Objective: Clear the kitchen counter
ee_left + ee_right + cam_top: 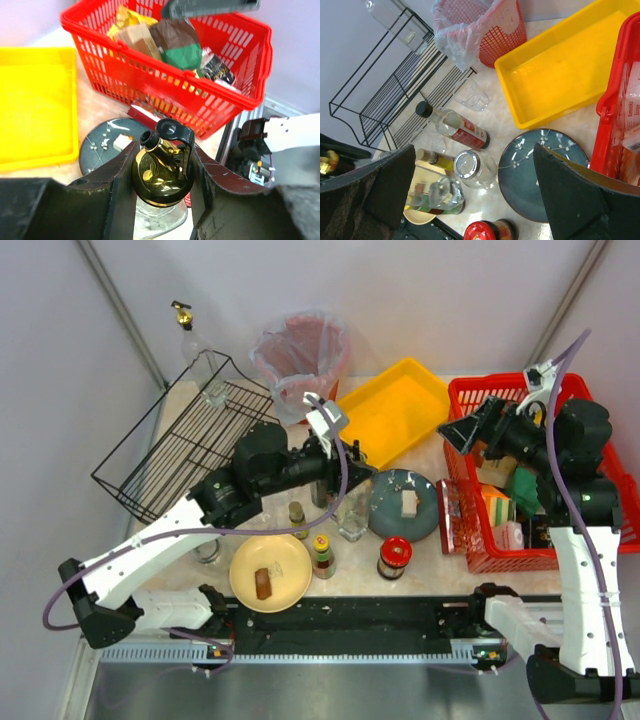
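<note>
**Left pincer clamped on a gold-topped bottle**

Closest to the lens in the left wrist view, the left pincer (162, 187) has its two dark fingers (117, 177) pressed against either side of a glass bottle (161, 170). It grips the bottle at the gold pourer top (a black flip spout sticks up from it). Beyond the bottle lie a blue-grey plate (100, 145), a yellow tray (35, 105) to the left, and a red basket (150, 80) packed with groceries.

From above, the left arm reaches from the near left corner toward the middle of the counter (355, 578). The counter's pale marble top spans the scene and carries everything. The left pincer ends just left of the plate, which holds a small white piece (408, 502).

Along the near edge stand three things:
- a yellow dish (285, 565) with a brown piece on it
- a small yellow-capped sauce bottle (322, 555)
- a red-lidded jar (394, 556)

A black wire rack (170, 440) fills the far left. A red mesh bin (300, 355) lined with a clear bag stands at the back, beside the tray.

The right pincer (472, 428) hangs over the left end of the basket with its jaws spread wide. Its wrist view looks between the fingers at a black-capped bottle with a red label (455, 127), a clear jar (475, 167) and a small glass (472, 97), all on the counter near the plate.
</note>
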Action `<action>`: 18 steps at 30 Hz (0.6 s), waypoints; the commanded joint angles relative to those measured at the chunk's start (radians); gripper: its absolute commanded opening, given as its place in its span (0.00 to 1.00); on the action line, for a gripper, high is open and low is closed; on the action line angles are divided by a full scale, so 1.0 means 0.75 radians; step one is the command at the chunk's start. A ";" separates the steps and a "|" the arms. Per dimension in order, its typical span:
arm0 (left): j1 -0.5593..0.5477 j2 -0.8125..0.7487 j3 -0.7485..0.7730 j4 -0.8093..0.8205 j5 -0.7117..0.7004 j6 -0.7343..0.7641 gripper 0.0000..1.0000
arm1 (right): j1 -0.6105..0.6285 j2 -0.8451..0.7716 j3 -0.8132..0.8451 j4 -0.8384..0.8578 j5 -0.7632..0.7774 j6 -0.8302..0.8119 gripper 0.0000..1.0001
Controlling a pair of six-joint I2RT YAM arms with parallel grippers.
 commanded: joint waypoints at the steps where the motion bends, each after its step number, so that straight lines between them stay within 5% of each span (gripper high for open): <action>1: -0.005 -0.084 0.203 -0.026 -0.161 0.006 0.00 | -0.010 -0.016 0.053 0.031 -0.005 0.009 0.99; 9: -0.003 -0.109 0.441 -0.233 -0.566 0.053 0.00 | -0.010 -0.022 0.014 0.042 0.005 0.001 0.99; 18: 0.028 -0.082 0.574 -0.314 -1.351 0.055 0.00 | -0.010 -0.022 -0.033 0.066 0.009 0.021 0.98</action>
